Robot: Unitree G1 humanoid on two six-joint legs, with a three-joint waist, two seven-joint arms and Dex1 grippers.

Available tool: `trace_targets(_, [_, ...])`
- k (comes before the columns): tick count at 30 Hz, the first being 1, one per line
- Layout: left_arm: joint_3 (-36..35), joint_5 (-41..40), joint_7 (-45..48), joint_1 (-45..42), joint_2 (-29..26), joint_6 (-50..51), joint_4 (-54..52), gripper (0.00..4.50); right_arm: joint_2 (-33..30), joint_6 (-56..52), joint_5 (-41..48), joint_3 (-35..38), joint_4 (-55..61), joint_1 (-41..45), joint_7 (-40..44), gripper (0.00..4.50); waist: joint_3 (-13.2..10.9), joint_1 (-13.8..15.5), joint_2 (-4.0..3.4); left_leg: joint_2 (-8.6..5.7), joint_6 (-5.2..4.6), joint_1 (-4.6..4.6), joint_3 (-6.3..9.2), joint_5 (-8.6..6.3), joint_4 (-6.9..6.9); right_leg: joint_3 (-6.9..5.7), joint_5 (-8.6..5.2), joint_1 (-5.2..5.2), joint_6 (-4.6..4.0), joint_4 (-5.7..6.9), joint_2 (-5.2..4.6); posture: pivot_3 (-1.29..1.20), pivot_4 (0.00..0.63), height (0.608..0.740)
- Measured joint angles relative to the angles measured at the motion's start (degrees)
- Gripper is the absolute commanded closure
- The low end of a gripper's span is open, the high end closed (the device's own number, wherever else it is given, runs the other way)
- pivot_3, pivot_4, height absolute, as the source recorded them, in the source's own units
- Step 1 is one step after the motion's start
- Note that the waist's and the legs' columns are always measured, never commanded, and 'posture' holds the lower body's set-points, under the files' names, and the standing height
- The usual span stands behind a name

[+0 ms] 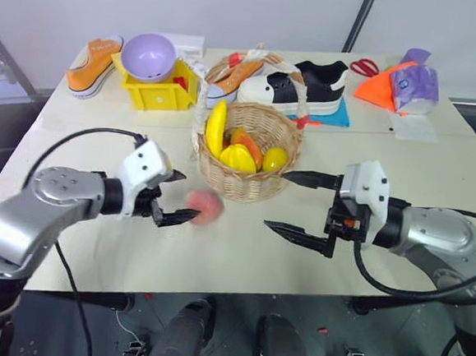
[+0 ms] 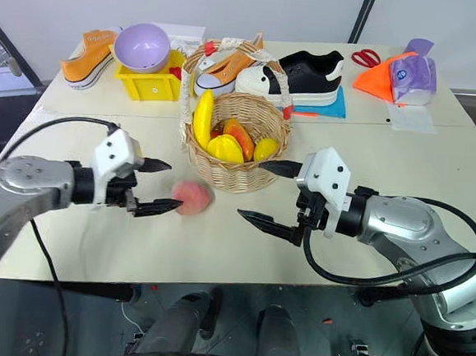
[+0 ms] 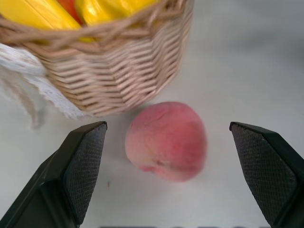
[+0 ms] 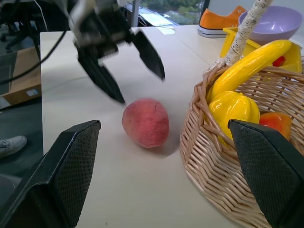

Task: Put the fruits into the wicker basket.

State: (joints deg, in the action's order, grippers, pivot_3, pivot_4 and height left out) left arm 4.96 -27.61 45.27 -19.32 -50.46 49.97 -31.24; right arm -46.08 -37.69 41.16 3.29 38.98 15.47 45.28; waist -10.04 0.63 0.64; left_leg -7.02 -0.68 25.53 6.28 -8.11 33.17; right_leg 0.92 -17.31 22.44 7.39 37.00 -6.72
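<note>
Left gripper [image 2: 156, 187]: my black fingers stand spread wide, one on each side of the peach [image 2: 192, 197], gripping nothing; the peach sits loose on the table [image 2: 404, 158] just ahead of the fingertips.
Right gripper [image 2: 263, 193]: also spread wide and empty, hanging on the right of the wicker basket [image 2: 234, 171], pointing left toward the peach.
Peach, place: on the near side of the basket and slightly to its left, just beside the woven wall, apart from my fingers in both wrist views.
Peach, look: round, pink shading to orange, matte and faintly fuzzy, with a soft crease down one side; I judge it light and ready to roll.
Basket, look: tan woven bowl with a tall arched handle [image 2: 280, 81] wrapped in white and red, already holding a banana [image 2: 201, 119], a yellow ridged fruit [image 2: 225, 148], a red-yellow mango [image 2: 240, 136] and a small lemon [image 2: 266, 150].
Risk one: if I close off-centre, a finger may nudge the round peach so it rolls away across the table.
Risk two: the far finger has little room beside the wicker; it may catch the wall and shove the light basket.
Risk three: lifting toward the basket, my wrist may snag the arched handle and tip the fruits out.
Risk four: both grippers point at the same spot, so they may collide.
</note>
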Motion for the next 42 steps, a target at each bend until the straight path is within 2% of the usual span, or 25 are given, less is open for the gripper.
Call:
trace_targets(2, [4.0,2.0,-0.5,-1.6,0.5,0.1,0.2,0.08,0.0,0.2,-0.1,-0.4,-0.3,0.6,0.2,0.0,0.0,0.0,0.0,0.0,0.0,0.06,0.0,0.0,-0.01,-0.01,0.01,0.01,0.01,0.04,0.02,0.0,0.15,0.74])
trace_targets(7, [8.9,4.9,-2.0,-6.2,3.1,2.4,3.4,0.08,0.0,0.4,-0.4,-0.7,-0.4,0.7,0.1,0.0,0.0,0.1,0.0,-0.01,0.0,0.05,0.0,0.0,0.01,-0.02,0.01,0.02,0.02,0.03,0.02,0.0,0.15,0.74])
trace_targets(10, [9.8,5.7,-1.9,-6.7,3.9,2.5,5.0,0.86,0.0,0.4,-0.4,-0.8,-0.2,0.5,-0.4,0.0,0.0,0.0,0.0,-0.01,0.0,0.05,0.01,0.0,0.02,-0.02,0.01,0.02,0.02,0.04,0.02,0.0,0.15,0.74])
trace_targets(12, [9.8,5.7,-1.0,-7.2,3.7,2.3,5.5,1.73,0.0,0.4,-0.4,-0.7,0.2,0.2,-0.9,0.0,0.0,0.0,0.0,-0.01,0.0,0.05,0.01,0.0,0.01,-0.02,0.01,0.02,0.02,0.06,0.02,0.0,0.15,0.74])
trace_targets(14, [9.8,5.8,0.0,-7.2,3.3,2.0,5.8,2.04,0.0,0.4,-0.4,-0.7,0.5,-0.3,-1.3,0.0,0.0,0.0,0.0,-0.01,0.0,0.06,0.01,0.0,0.01,-0.02,0.01,0.02,0.02,0.05,0.02,0.0,0.15,0.74])
trace_targets(17, [7.8,5.3,1.3,-6.2,3.0,0.5,6.4,2.04,0.0,0.4,-0.3,-0.6,1.1,-1.0,-1.8,0.0,0.0,0.0,0.0,-0.01,0.0,0.06,0.01,0.0,0.01,-0.02,0.01,0.07,0.02,0.05,0.02,0.0,0.15,0.74])
trace_targets(21, [-3.7,-1.6,6.7,-2.6,1.2,-1.6,6.3,2.04,-0.2,0.3,-0.3,0.3,1.5,-2.0,-2.2,0.0,0.0,-0.1,0.0,0.01,0.0,0.05,0.03,0.0,-0.02,-0.03,0.0,0.17,0.01,0.06,0.04,0.0,0.15,0.74])
trace_targets(23, [-9.7,-6.0,7.0,-4.8,2.1,-0.5,6.6,2.04,-0.5,0.2,-0.3,0.7,1.4,-2.3,-2.1,0.0,0.0,0.3,-0.01,0.0,0.0,0.05,0.07,0.0,0.0,-0.09,0.0,0.14,0.01,0.05,0.01,0.0,0.15,0.74])
trace_targets(25, [-12.8,-9.1,4.8,-10.2,4.8,1.0,6.8,2.04,-0.5,0.3,-0.3,0.9,1.3,-2.2,-1.9,0.0,0.0,0.7,0.03,-0.02,0.0,0.06,0.12,0.0,0.15,-0.19,0.0,0.01,0.01,0.01,0.0,0.0,0.15,0.74])
trace_targets(28, [-9.7,-6.7,-2.7,-20.7,12.2,0.4,8.9,2.04,-0.5,0.5,-0.5,0.8,0.4,-1.2,-1.4,0.0,0.0,1.5,0.08,-0.06,-0.05,0.05,0.06,-0.02,0.41,-0.17,0.02,-0.17,0.05,-0.03,-0.02,0.0,0.15,0.74])
trace_targets(35, [3.6,3.9,-13.8,-26.3,24.3,-0.6,18.7,2.04,-0.4,0.6,-1.6,0.2,-1.0,-0.2,-1.5,0.0,0.0,1.4,0.11,-0.04,-0.25,0.3,-0.02,0.02,0.43,-0.07,0.17,-0.04,0.33,0.18,0.05,0.0,0.15,0.74])
trace_targets(39, [4.7,5.8,-14.9,-27.1,27.2,-3.7,22.3,0.06,-0.3,0.5,-1.6,0.3,-0.8,-0.5,-2.3,0.0,0.0,1.3,0.1,-0.03,-0.25,0.32,-0.02,0.02,0.42,-0.07,0.17,0.0,0.33,0.18,0.06,0.0,0.15,0.74])
trace_targets(42, [2.6,4.6,-12.7,-26.5,27.4,-6.6,21.9,0.02,0.0,0.4,-1.6,0.4,-0.7,-1.4,-3.4,0.0,0.0,1.3,0.1,-0.04,-0.25,0.33,-0.02,0.02,0.44,-0.07,0.17,0.0,0.33,0.17,0.06,0.0,0.15,0.74])
